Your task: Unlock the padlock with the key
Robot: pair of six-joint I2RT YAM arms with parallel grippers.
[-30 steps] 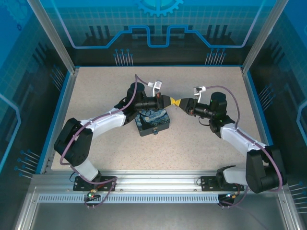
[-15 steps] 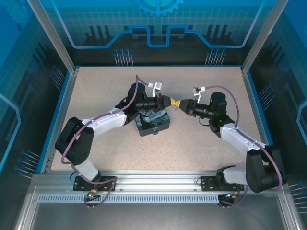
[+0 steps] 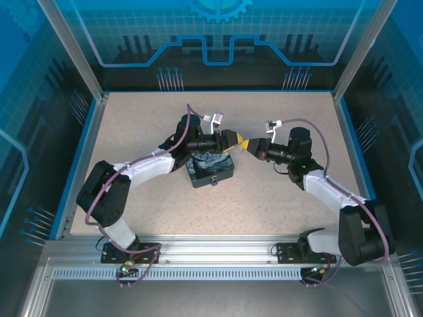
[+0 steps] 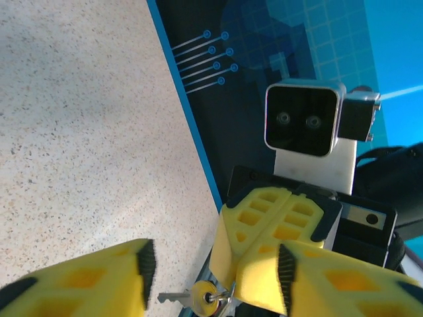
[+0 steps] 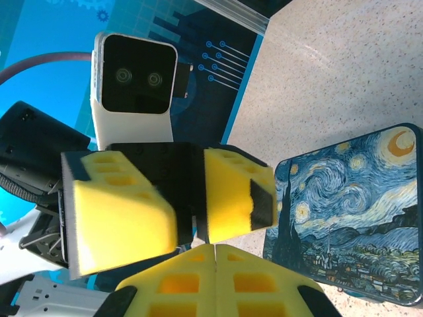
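Speckled table (image 3: 132, 132): key held, padlock not yet opened.
Top: left gripper (image 3: 232, 140) and right gripper (image 3: 249, 146) meet just beyond the back right corner of the painted box (image 3: 210, 168); padlock (image 3: 213, 179) seemingly at its near edge. Left wrist: left jaws spread around the key (image 4: 198, 298). Right wrist: right gripper clenched, seemingly on it.

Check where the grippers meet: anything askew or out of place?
Mildly odd: the small silver metal key sticks out sideways from the tips of the shut right gripper, between the fingers of the open left gripper, which are not touching it. The dark-blue Starry Night print box lies flat.
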